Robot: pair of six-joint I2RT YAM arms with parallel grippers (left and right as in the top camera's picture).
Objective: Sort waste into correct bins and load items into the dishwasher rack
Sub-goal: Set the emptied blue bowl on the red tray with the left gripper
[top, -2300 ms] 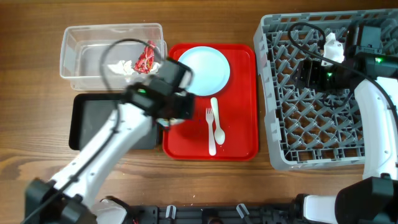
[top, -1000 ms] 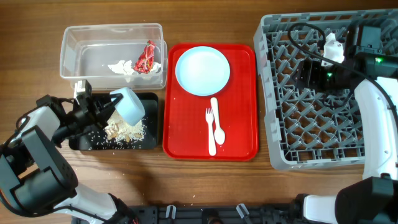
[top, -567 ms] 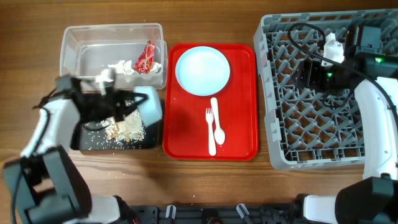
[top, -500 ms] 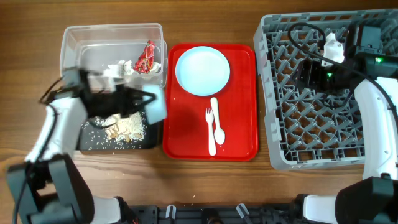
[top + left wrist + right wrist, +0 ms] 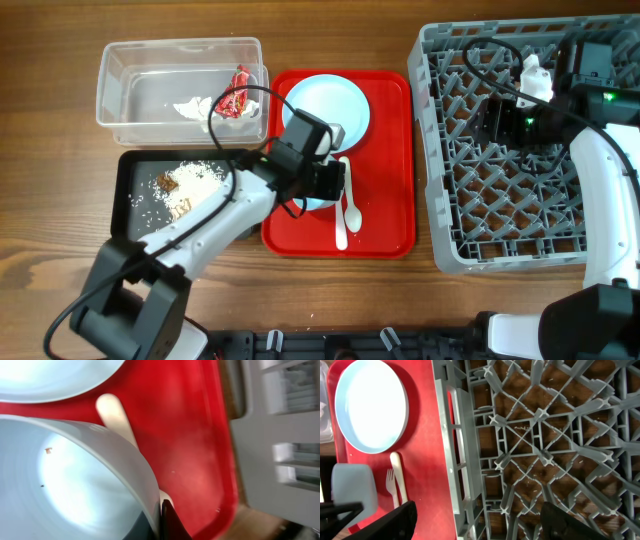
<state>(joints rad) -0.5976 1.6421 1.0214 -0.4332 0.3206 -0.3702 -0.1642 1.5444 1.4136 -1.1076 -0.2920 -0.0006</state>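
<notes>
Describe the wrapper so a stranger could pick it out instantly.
Start at the clear tub, top left in the overhead view, above the black tray. Near its right end lies the wrapper: the tub's only red thing, crinkled, beside a white napkin.

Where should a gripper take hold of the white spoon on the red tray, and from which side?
Across the thin handle of the spoon, from straight above, jaws closing across its width. It lies flat on the red tray, handle toward the plate; the bare tray on its right leaves room.
</notes>
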